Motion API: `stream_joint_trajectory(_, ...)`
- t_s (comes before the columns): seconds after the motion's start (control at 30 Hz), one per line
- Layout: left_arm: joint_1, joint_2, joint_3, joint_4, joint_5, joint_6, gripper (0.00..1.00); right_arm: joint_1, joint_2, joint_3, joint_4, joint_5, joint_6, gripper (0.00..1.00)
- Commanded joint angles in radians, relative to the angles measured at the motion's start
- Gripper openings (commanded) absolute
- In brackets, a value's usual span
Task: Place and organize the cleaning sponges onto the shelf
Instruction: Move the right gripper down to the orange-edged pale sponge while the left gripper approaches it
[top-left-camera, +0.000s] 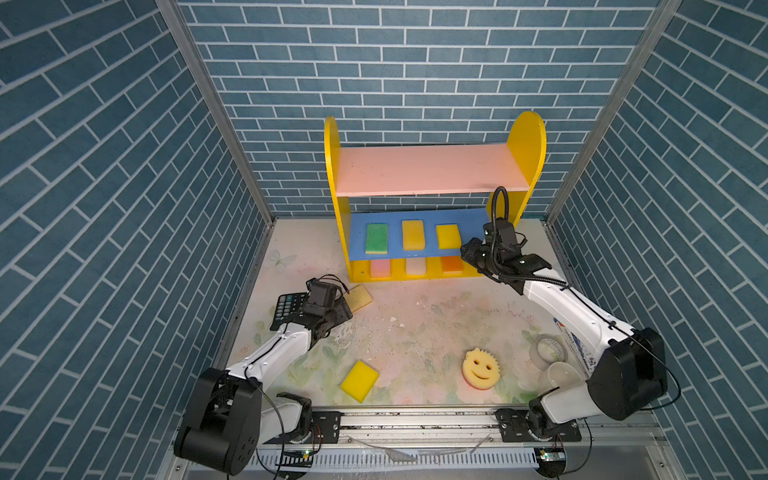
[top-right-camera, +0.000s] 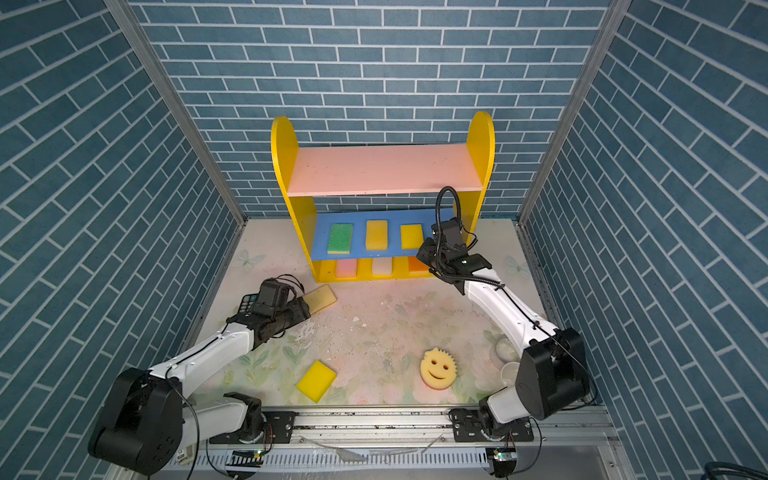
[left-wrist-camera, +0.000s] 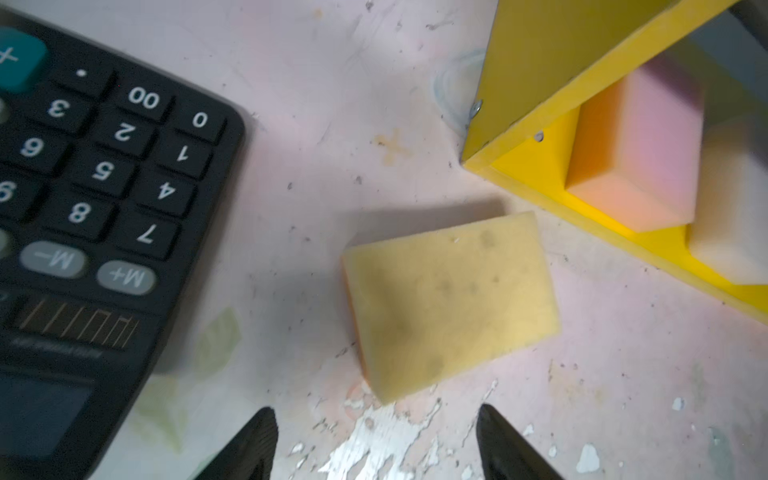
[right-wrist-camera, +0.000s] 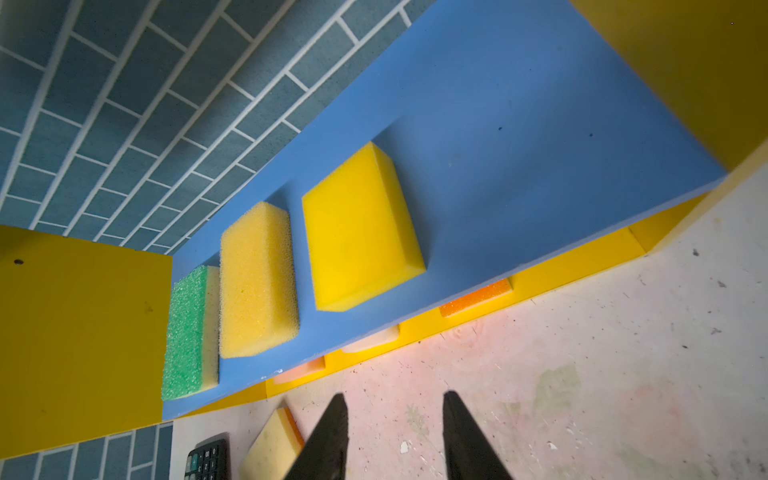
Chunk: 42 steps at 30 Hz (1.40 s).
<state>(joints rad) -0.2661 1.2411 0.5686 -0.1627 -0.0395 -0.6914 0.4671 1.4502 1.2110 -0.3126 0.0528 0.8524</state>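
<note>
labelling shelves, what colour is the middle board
The middle board is blue, clearest in the right wrist view.

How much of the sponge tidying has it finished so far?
Six sponges sit on the shelf: three on the blue board, three on the yellow base. Nothing is held; the left arm's open fingers hover by the tan sponge, likely next. The yellow sponge and smiley sponge also wait on the table. The pink top board is bare.

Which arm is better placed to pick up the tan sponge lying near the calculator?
Left. The left pincer, open, hangs just short of the tan sponge, which lies flat on the table. The right pincer, open and empty, is across the table at the blue board of the shelf.
</note>
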Motion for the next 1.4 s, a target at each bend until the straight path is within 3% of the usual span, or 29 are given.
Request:
stream_joint_trajectory(0.0,0.007,0.048,0.027,0.098,0.009,-0.005,0.73,0.001,-0.036,-0.040,-0.024,0.043,-0.046,0.39)
stream_joint_trajectory(0.3,0.007,0.157,0.021,0.161,0.026,-0.007,0.52,0.001,-0.034,-0.040,-0.019,0.020,-0.047,0.39)
stream_joint_trajectory(0.47,0.001,0.170,0.013,0.163,0.078,-0.024,0.21,0.015,-0.013,-0.045,0.000,-0.016,-0.019,0.39)
stream_joint_trajectory(0.63,-0.057,0.159,0.010,0.145,0.169,-0.065,0.19,0.053,0.022,-0.054,0.001,-0.009,-0.006,0.39)
stream_joint_trajectory(0.8,-0.184,0.105,0.042,0.071,0.203,-0.065,0.17,0.108,0.069,-0.056,0.002,-0.010,0.016,0.39)
stream_joint_trajectory(0.87,-0.213,0.073,0.063,0.025,0.206,-0.039,0.23,0.134,0.093,-0.058,0.011,-0.013,0.033,0.39)
stream_joint_trajectory(0.97,-0.217,0.020,0.082,-0.030,0.231,-0.021,0.54,0.176,0.136,-0.062,0.036,-0.024,0.059,0.39)
stream_joint_trajectory(1.07,-0.214,-0.062,0.084,-0.110,0.112,0.021,0.59,0.227,0.196,-0.042,0.053,-0.043,0.066,0.39)
stream_joint_trajectory(1.17,-0.187,-0.125,0.066,-0.149,-0.026,0.036,0.76,0.270,0.254,-0.012,0.060,-0.053,0.063,0.38)
stream_joint_trajectory(1.37,-0.114,-0.059,0.076,-0.130,-0.084,0.037,0.86,0.367,0.367,0.064,0.067,-0.046,0.022,0.39)
